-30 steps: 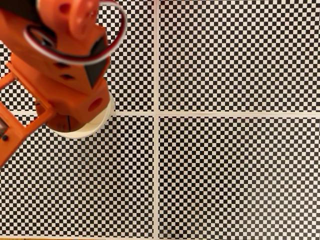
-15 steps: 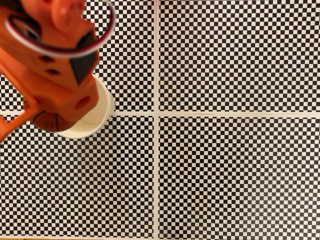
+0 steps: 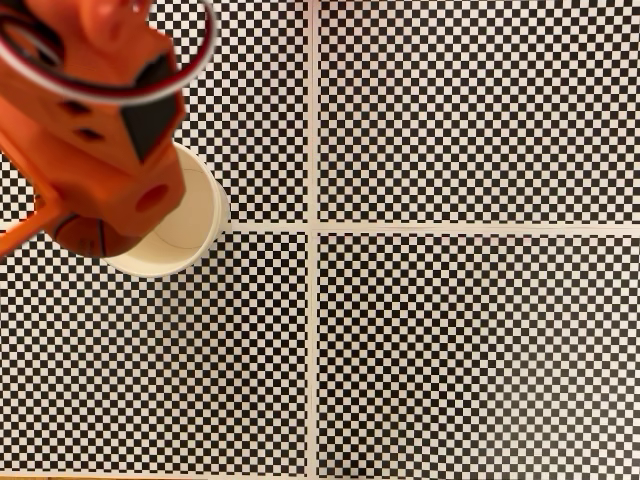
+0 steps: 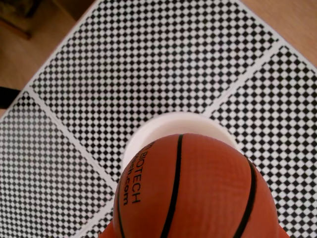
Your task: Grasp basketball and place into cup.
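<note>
The basketball [image 4: 193, 193], orange with black seams and printed letters, fills the lower middle of the wrist view, held close under the camera. Just behind it shows the white rim of the cup [image 4: 173, 120]. In the fixed view my orange arm [image 3: 100, 120] reaches in from the top left and covers the left part of the cup [image 3: 195, 225]. A curved slice of the basketball [image 3: 80, 236] peeks out below the arm, over the cup's left edge. My gripper [image 3: 98, 226] is shut on the ball; its fingers are mostly hidden.
A black-and-white checkered mat [image 3: 460, 340] covers the table, split by pale seams [image 3: 313, 300]. Bare wood [image 4: 292, 20] lies past the mat's edges in the wrist view. A red-and-white cable loop [image 3: 190, 60] hangs around the arm.
The arm has shifted up and to the left in the fixed view, baring more of the cup's inside. The ball has moved left with it.
</note>
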